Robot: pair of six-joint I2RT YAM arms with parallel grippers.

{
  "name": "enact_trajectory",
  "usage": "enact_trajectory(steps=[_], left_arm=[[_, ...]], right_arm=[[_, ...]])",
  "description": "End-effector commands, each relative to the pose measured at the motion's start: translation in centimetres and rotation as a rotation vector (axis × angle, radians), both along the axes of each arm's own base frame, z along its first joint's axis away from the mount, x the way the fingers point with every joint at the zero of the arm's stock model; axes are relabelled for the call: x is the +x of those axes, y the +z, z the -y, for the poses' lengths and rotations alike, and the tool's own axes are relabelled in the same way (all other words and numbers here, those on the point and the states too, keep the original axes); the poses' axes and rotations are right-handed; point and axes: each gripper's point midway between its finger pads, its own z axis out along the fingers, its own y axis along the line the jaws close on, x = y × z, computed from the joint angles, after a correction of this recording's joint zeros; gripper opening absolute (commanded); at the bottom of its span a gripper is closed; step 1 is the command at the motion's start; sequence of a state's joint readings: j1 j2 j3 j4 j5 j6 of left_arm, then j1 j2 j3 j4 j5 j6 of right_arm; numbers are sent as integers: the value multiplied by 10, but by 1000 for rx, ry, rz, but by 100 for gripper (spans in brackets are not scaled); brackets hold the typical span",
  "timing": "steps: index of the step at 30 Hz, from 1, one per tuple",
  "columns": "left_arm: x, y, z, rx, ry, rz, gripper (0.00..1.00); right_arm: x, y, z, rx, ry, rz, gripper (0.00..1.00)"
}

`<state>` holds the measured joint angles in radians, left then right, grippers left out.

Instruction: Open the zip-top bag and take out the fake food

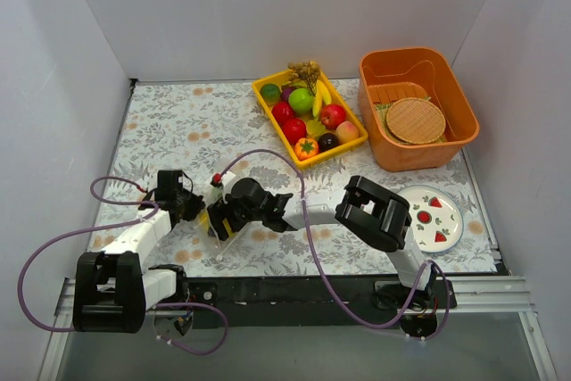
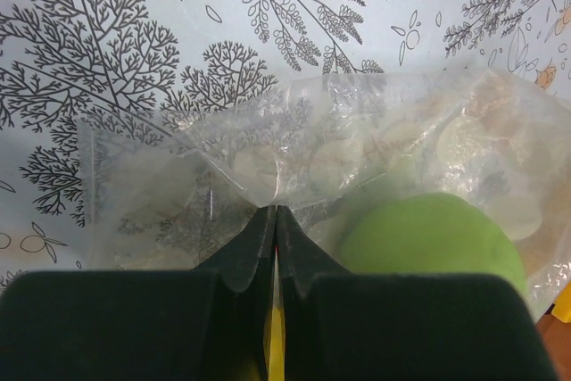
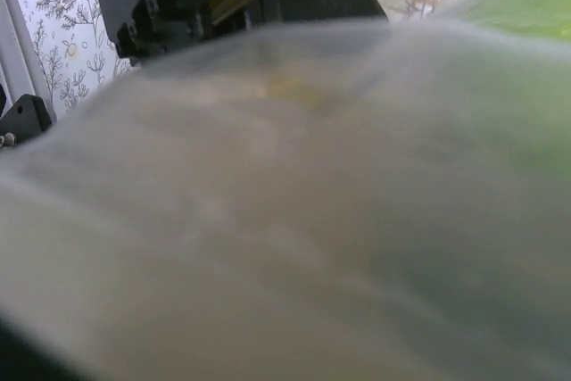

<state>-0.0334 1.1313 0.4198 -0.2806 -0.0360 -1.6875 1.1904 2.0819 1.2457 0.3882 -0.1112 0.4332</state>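
Note:
The clear zip-top bag (image 2: 357,144) lies crumpled on the flowered table between my two grippers, small in the top view (image 1: 221,235). A light green apple (image 2: 433,236) sits inside it, with pale pieces blurred behind the plastic. My left gripper (image 2: 276,211) is shut, pinching a fold of the bag at its near edge; from above it is left of the bag (image 1: 198,210). My right gripper (image 1: 221,219) is pressed against the bag from the right. Its wrist view is filled by blurred plastic (image 3: 285,220), so its fingers are hidden.
A yellow tray (image 1: 257,86) of toy fruit stands at the back centre. An orange basin (image 1: 464,104) with wicker discs is at the back right. A white plate (image 1: 430,218) with strawberry prints lies at the right. White walls enclose the table.

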Motion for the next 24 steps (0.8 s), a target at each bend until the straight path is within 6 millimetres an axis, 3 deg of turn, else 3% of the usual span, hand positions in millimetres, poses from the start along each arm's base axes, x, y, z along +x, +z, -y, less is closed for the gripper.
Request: enact_trajectory(steps=[1,4,6,7,10,15,19,24], left_arm=[[4,3,1,-19,12,27,0],[4,2,-1,-10,20,21,0],[4,-1,-4,3,29,13,0],[5,0,-5,8,35,16,0],[9,1,-10,32,52,17,0],[21,4,-16,67,53,17,0],[31,6,-18,79,56,22,0],[41,8,-25,101,50,27,0]], right_arm=[[-2,-9,-1,-73,15,37,79],[0,-9,7,-86,-11,36,74],[4,5,10,-63,-38,58,64],[4,8,13,-62,-46,63,50],[10,27,18,-70,-78,83,36],[7,54,26,-74,-63,46,33],[2,58,39,-136,-53,-15,28],[-4,77,52,-141,-40,-32,28]])
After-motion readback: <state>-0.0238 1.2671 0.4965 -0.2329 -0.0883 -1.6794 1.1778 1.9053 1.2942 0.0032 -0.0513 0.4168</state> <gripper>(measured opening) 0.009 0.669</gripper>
